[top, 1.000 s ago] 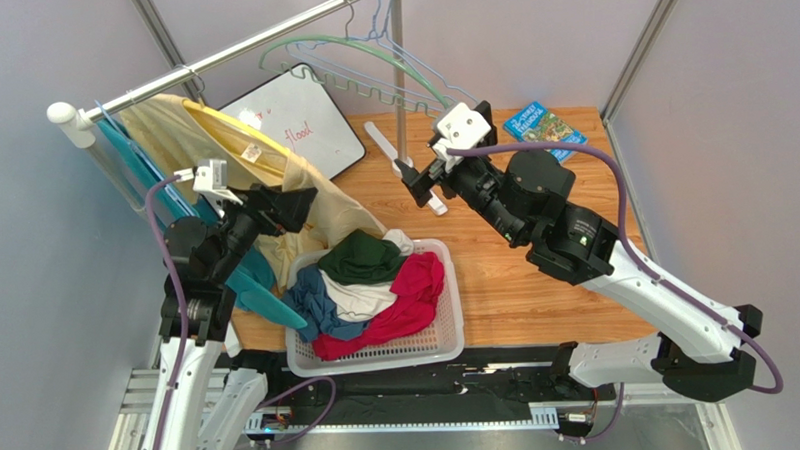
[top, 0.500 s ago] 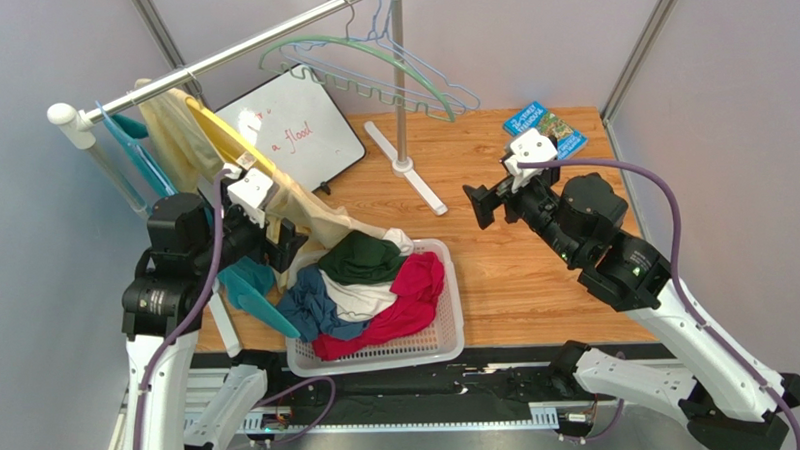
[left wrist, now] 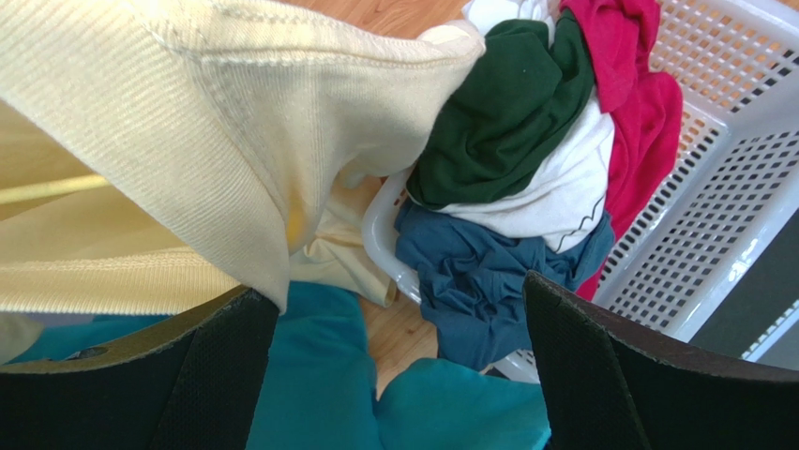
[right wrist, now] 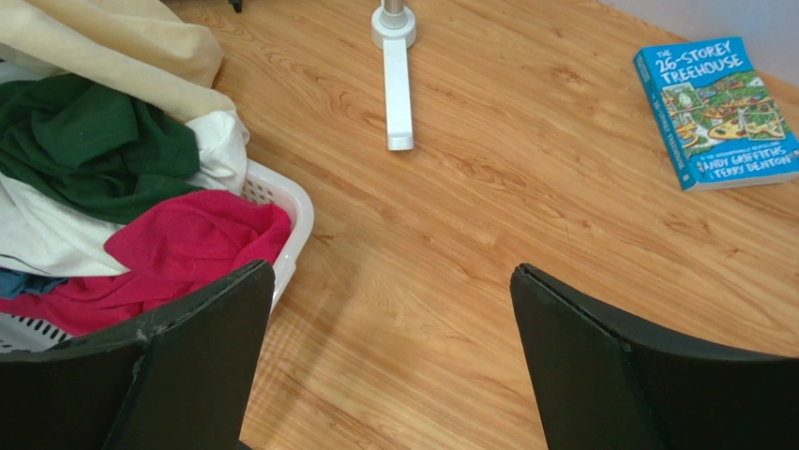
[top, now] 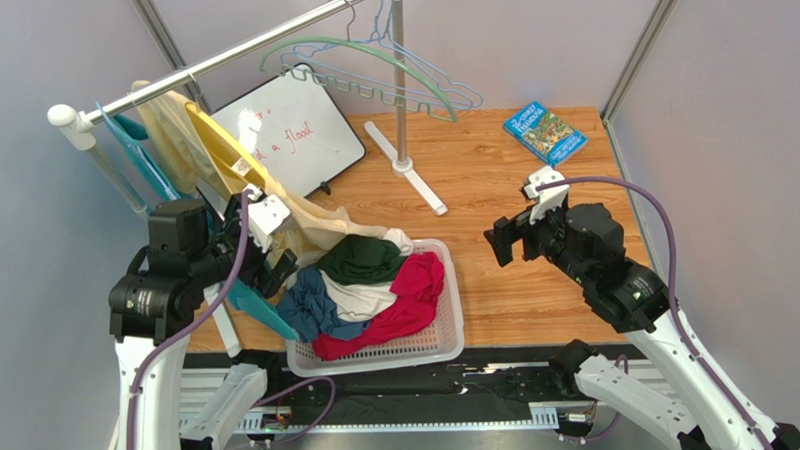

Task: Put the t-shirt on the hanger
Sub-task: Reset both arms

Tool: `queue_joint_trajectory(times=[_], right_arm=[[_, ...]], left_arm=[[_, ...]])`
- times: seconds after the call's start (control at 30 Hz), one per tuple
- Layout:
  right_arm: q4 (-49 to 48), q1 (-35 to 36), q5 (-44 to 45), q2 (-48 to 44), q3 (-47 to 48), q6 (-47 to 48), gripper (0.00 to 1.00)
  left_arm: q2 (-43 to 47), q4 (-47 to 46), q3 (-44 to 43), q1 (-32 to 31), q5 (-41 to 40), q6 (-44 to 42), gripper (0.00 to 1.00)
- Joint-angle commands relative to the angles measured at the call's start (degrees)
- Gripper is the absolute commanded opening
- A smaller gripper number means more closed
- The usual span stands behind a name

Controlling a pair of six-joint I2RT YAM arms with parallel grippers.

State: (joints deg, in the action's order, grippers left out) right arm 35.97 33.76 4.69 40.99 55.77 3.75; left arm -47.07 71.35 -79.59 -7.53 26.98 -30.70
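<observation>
T-shirt (top: 175,128) draped over hanger (top: 221,149) on rail (top: 267,39).
L tool (top: 275,267) & R tool (top: 499,244) both open, empty; shirt hem reaches basket (top: 455,313).

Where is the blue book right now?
In the top view, the blue book lies flat at the far right corner of the wooden table, right of the clothes rack's white foot.

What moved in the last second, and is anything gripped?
Both pulled back toward the near edge: the right claw left the rack's pole for bare table, the left claw dropped from the t-shirt to beside the basket. Both open, holding nothing. T-shirt and yellow hanger stay on the rail; laundry unchanged.
</observation>
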Motion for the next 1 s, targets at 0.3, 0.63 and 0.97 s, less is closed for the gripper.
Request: queue_joint_trajectory(times=[0.3,0.63,0.97], right_arm=[[2.7,-3.1,-7.1,-5.0,-2.6,-3.4,1.00],[2.4,-3.3,-8.5,-2.5,1.7,-2.3,1.00],[3.0,-3.3,-11.3,-2.8,0.8,-3.4,0.99]], left_arm=[[11.9,6.1,-3.6,-0.5,-10.7,7.3,0.99],[5.6,-7.4,-13.7,-0.5,-12.4,15.9,0.99],[1.4,0.1,-7.0,-3.6,3.7,13.6,0.99]])
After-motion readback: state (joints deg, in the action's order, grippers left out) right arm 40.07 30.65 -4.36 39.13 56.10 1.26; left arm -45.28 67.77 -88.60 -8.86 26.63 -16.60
